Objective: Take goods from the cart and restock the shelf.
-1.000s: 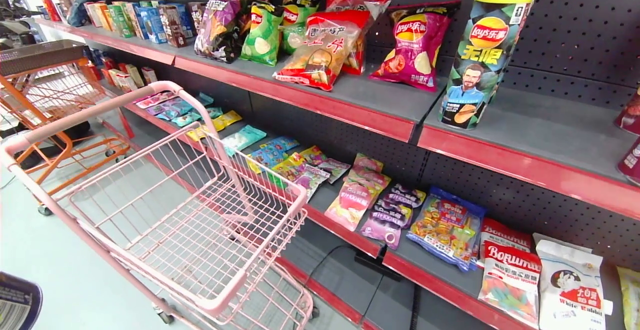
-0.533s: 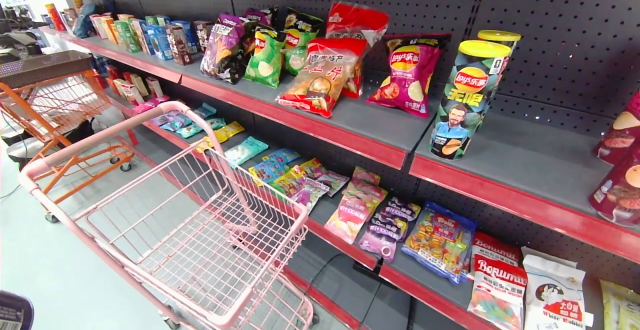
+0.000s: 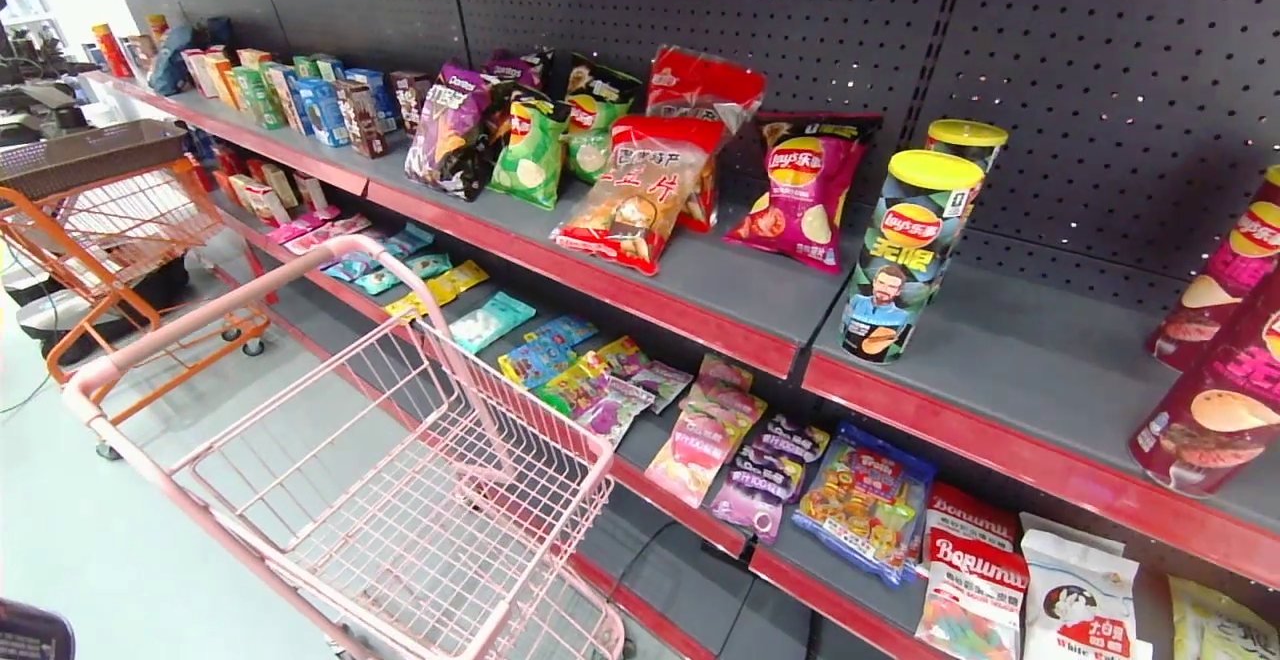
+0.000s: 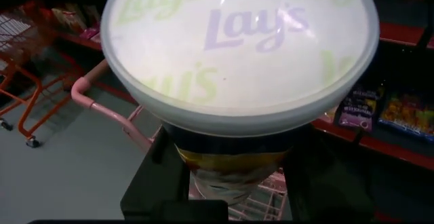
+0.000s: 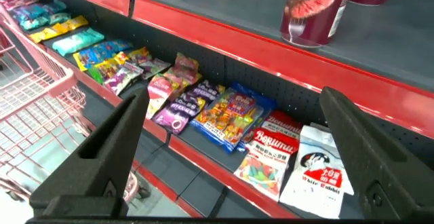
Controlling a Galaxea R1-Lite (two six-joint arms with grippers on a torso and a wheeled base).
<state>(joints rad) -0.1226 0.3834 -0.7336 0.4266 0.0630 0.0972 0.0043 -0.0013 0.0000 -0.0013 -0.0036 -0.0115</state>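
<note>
In the head view, the pink wire shopping cart (image 3: 400,480) stands just beside the dark metal shelf with grey, red-edged boards (image 3: 1030,360), probably so that goods need only a short carry. On the upper board, two green-and-black cylindrical chip canisters with yellow lids (image 3: 900,260) stand upright, and maroon cylindrical chip canisters (image 3: 1210,380) stand farther along. The stretch of board between the two groups looks like the natural slot for one more canister. In the left wrist view, the left pincer (image 4: 234,180) is clamped on the body of a cylindrical chip canister with a pale translucent plastic lid (image 4: 241,47). One dark finger sits on each side, below the lid's rim. The lid faces the wrist, and the cart's pink handle and the floor show beyond it. From this I judge that the arm points nearly level near the cart and holds the canister, ready to be stood on a board. In the right wrist view, the right pincer (image 5: 234,159) is spread wide with nothing between its fingers. It is aimed at the lower board, where flat colourful candy bags (image 5: 230,115) lie, and it is apart from them.
</note>
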